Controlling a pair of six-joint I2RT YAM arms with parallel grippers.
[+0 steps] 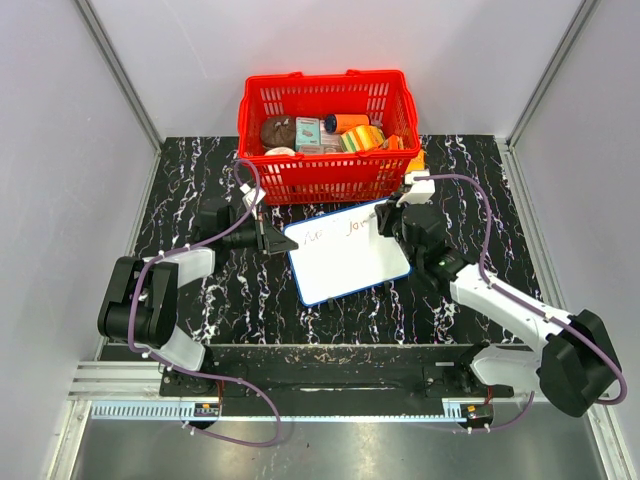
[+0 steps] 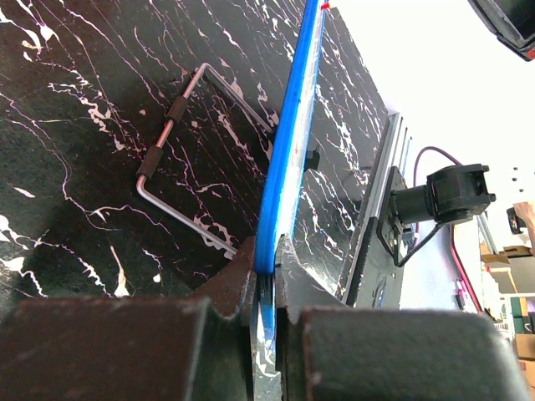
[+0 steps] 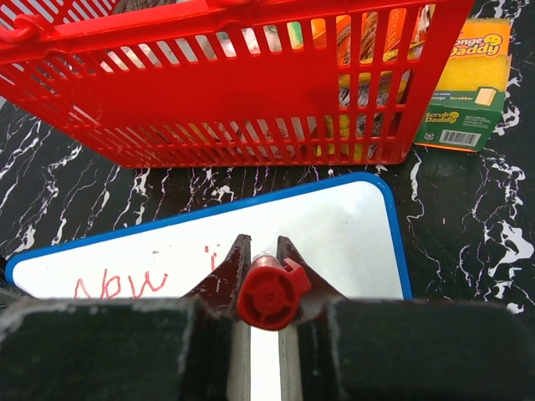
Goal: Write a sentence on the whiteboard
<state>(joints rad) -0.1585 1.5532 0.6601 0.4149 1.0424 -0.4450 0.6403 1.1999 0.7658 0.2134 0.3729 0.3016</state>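
Note:
The whiteboard, white with a thin blue rim, stands propped at a slant on the black marble table in front of the red basket. My left gripper is shut on its left edge; the left wrist view shows the blue rim pinched between the jaws. My right gripper is shut on a red marker, held at a slant over the board's far right part. The sentence is a short red scrawl along the board's far edge; in the right wrist view red letters show left of the jaws. The marker tip is hidden.
A red basket with several packaged items stands just behind the board. A Scrub Daddy sponge box lies at the basket's right. A wire stand behind the board props it up. Grey walls close in both sides.

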